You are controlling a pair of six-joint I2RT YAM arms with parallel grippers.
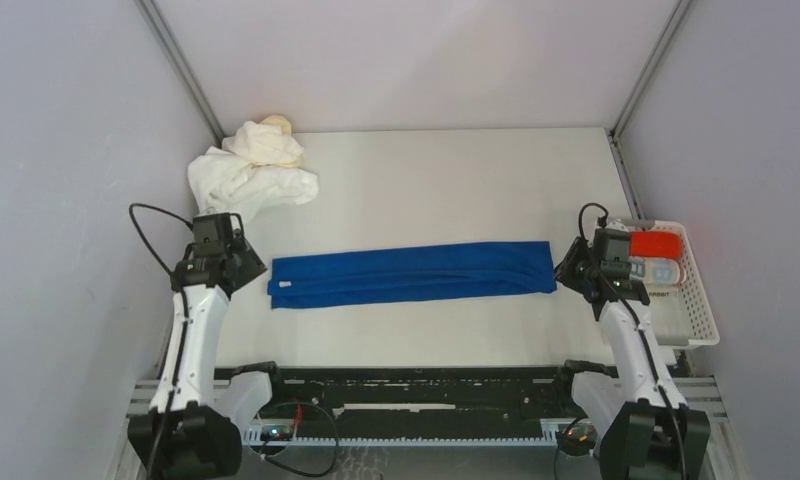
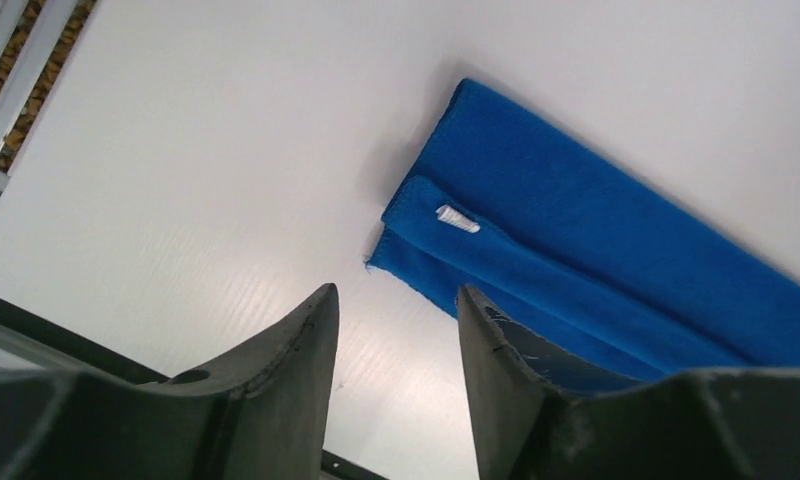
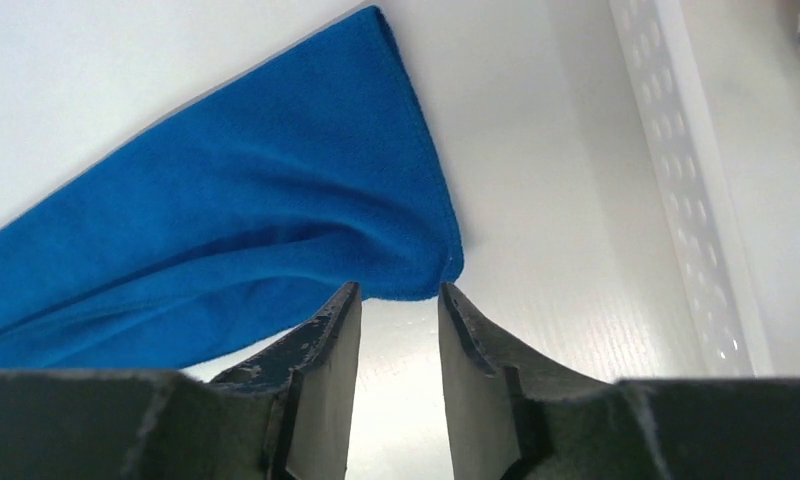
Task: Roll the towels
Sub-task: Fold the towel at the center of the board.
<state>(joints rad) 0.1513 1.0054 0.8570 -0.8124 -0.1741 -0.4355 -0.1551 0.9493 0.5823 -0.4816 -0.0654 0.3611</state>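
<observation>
Note that your left gripper stands partly open just off the left end of the blue towel, holding nothing; white table shows between its fingers. Your right gripper, just off the towel's right end, is parted by a narrower gap and holds nothing; the towel's corner lies just beyond its fingertips. The blue towel lies flat as a long folded strip between both grippers, with a small tag near its left end. Behind that end, well apart, sits a heap of white and cream towels. Right of the strip stands a basket holding a red towel and a patterned towel. Table surface runs from the strip's far edge to the rear wall.
</observation>
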